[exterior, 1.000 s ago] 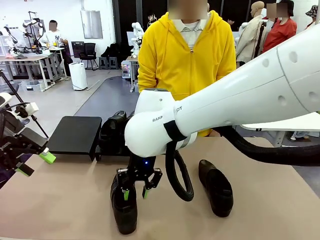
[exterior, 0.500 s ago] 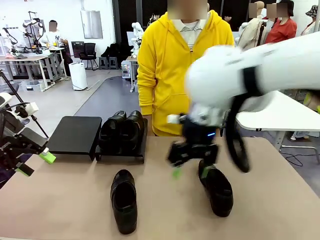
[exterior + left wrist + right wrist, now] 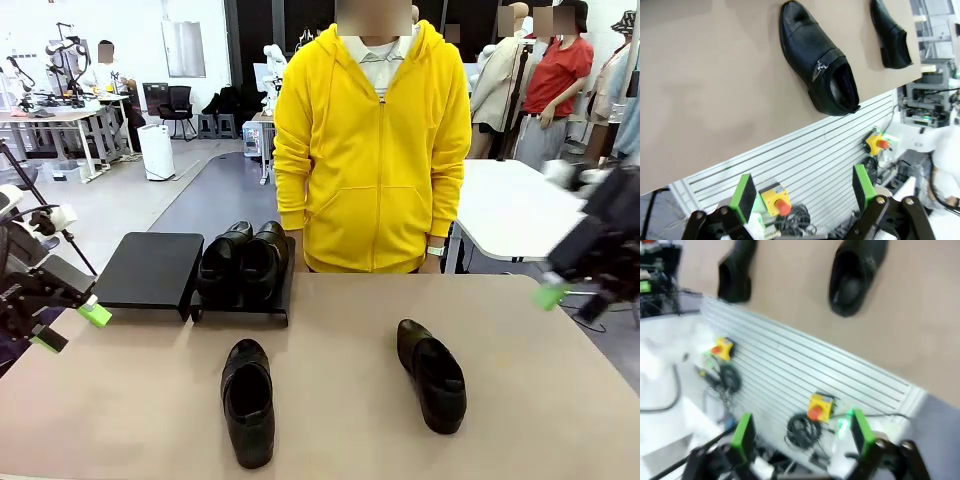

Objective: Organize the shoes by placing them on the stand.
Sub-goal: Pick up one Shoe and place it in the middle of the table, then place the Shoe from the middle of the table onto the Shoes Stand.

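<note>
Shoes: one pair (image 3: 245,262) sits on the rt stand platform (image 3: 240,312), just beside the lt platform (image 3: 150,268). 2 more lie on the table (image 3: 340,430), lt shoe (image 3: 248,400) & rt shoe (image 3: 432,373), well apart. Left gripper (image 3: 72,328) at lt table edge, jaws wide, nothing held. Right gripper (image 3: 570,300) blurred at rt edge; its wrist view shows jaws wide, nothing between.

Setting: a robotics lab, as we catalogue it. We list an open grey floor (image 3: 200,190), white worktables (image 3: 50,115), a black office chair (image 3: 180,103), and yellow emergency-stop boxes (image 3: 774,195) and cable bundles (image 3: 801,429) on a slotted metal panel (image 3: 805,155) below our tan tabletop (image 3: 340,340).
</note>
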### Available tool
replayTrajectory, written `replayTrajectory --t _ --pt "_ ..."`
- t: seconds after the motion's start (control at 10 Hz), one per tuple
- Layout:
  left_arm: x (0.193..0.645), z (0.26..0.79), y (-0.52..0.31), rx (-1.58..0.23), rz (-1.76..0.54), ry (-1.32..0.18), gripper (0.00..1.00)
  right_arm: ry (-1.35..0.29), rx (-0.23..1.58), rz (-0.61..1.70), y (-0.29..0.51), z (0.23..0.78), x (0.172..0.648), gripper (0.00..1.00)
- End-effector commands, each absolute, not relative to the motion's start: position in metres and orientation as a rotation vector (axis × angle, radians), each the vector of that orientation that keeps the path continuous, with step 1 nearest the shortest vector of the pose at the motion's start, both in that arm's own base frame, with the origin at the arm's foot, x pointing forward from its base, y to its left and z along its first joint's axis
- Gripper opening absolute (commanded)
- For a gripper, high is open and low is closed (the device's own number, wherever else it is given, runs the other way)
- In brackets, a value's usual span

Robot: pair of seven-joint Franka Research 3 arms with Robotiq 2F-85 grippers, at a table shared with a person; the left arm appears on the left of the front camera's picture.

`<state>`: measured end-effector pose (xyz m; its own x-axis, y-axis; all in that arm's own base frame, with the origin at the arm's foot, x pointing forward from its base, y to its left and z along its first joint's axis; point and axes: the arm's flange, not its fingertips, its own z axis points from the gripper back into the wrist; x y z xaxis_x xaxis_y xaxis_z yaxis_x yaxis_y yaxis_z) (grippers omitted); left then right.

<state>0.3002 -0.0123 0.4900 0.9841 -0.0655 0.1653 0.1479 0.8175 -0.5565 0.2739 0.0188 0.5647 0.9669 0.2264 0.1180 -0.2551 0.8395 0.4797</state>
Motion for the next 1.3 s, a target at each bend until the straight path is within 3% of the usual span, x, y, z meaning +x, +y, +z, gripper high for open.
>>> replayTrajectory --t 0.0,0.2,0.3,1.2 --pt "0.3 0.492 -0.011 -0.616 -0.114 -0.141 1.0 -0.191 0.564 0.234 -0.028 0.549 0.254 1.0" --pt "0.3 0.492 -0.011 -0.616 -0.114 -0.141 1.0 -0.189 0.485 0.201 -0.036 0.529 0.272 1.0" --pt "0.3 0.492 -0.011 -0.616 -0.114 -0.141 1.0 -0.172 0.572 0.198 -0.038 0.559 0.249 1.0" --pt "0.3 0.49 -0.012 -0.603 -0.114 -0.141 1.0 -0.172 0.572 0.198 -0.038 0.559 0.249 1.0"
